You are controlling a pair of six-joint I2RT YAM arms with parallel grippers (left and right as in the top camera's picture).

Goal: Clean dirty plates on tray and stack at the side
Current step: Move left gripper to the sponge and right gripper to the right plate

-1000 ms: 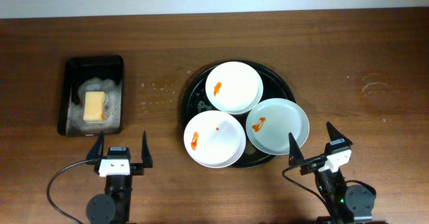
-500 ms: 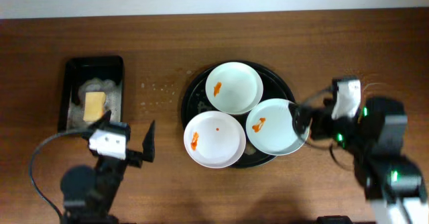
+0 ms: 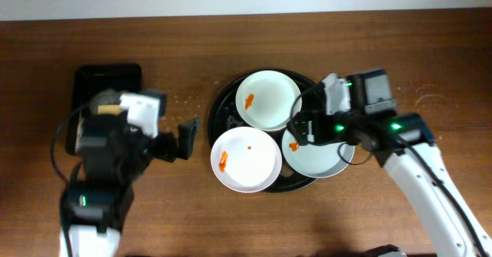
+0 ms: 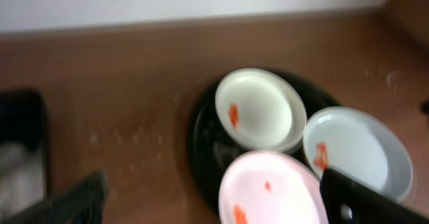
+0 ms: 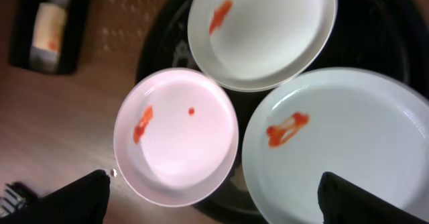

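Observation:
Three white plates lie on the round black tray [image 3: 217, 109]. All three carry orange-red smears: the back plate [image 3: 268, 99], the front-left plate [image 3: 246, 159] and the right plate [image 3: 321, 155]. My left gripper [image 3: 159, 131] hangs open and empty between the tub and the tray, left of the front-left plate [image 4: 268, 187]. My right gripper [image 3: 319, 130] hovers open and empty above the right plate [image 5: 335, 143], holding nothing. In the right wrist view its fingers [image 5: 365, 198] span from the front-left plate [image 5: 175, 135] to the right plate.
A rectangular black tub [image 3: 84, 78] stands at the left, largely covered by my left arm; its yellow sponge [image 5: 48, 24] shows in the right wrist view. Small water drops [image 3: 175, 99] speckle the wood between tub and tray.
Both arms have moved from the front edge and swung inward. The left went up beside the tub, the right over the tray's right side. Both grippers stayed open; the plates have not moved.

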